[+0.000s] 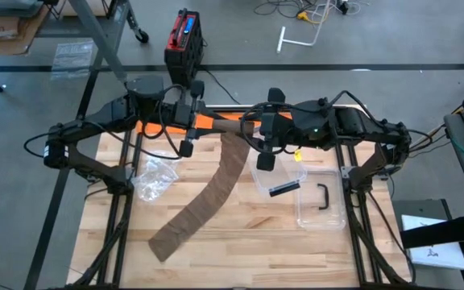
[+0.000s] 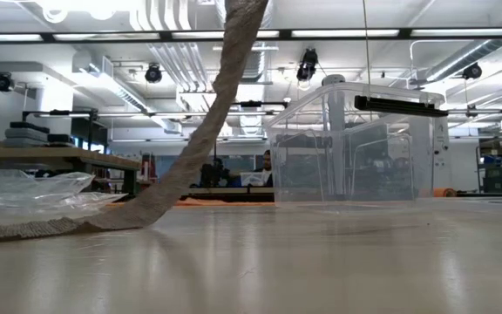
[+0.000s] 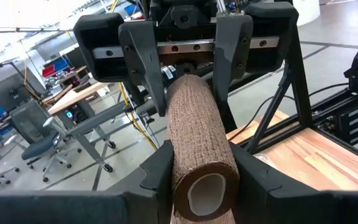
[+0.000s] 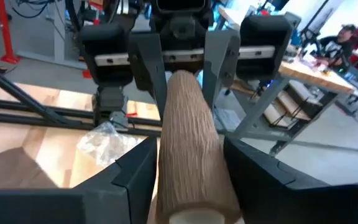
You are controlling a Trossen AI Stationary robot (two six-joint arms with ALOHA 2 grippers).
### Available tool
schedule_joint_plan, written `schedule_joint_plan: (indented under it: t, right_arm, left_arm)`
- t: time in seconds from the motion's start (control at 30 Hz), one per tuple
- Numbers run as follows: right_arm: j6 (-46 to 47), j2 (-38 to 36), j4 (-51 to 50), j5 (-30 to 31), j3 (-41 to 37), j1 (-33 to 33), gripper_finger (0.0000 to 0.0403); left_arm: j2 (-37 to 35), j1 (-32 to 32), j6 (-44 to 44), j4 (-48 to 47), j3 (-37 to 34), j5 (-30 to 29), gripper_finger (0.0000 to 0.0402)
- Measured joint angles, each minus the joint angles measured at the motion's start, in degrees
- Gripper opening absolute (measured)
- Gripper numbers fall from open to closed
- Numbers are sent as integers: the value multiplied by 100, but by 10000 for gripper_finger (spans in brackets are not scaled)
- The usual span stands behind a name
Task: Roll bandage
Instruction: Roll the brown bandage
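Note:
A brown bandage roll (image 1: 230, 122) on a white core (image 3: 205, 194) hangs level, high above the far middle of the table. Its loose strip (image 1: 216, 189) drops from the roll and runs toward the near left. The strip's tail (image 2: 24, 228) lies flat on the wood. My left gripper (image 3: 204, 168) comes from the left and is shut on the roll's left end. My right gripper (image 4: 191, 168) comes from the right and is open around the right end. The two grippers face each other along the roll. My left gripper pinches the roll's left end (image 3: 185, 168) between its two fingers (image 3: 157, 177), one on each side. The fingers come level from the table's left and lie along the roll. The roll is lifted clear and level. My right gripper has the roll's right end (image 4: 179, 174) between its two open fingers (image 4: 135, 168), one on each side. They come from the table's right, tipped slightly down, and lie along the roll. Below the roll the strip hangs loosely to the table.
A clear plastic box (image 1: 316, 197) holding black parts stands on the table's right half. A crumpled clear bag (image 1: 155, 179) lies at the left, beside the strip. Bare wood shows along the near edge.

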Motion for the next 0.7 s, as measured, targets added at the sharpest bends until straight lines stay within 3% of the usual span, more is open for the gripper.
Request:
schedule_joint_plan:
  t: [0.7]
  right_arm:
    - [230, 20, 106, 7, -81, -76, 176]
  left_arm:
    - [4, 0, -9, 228, 0, -16, 100]
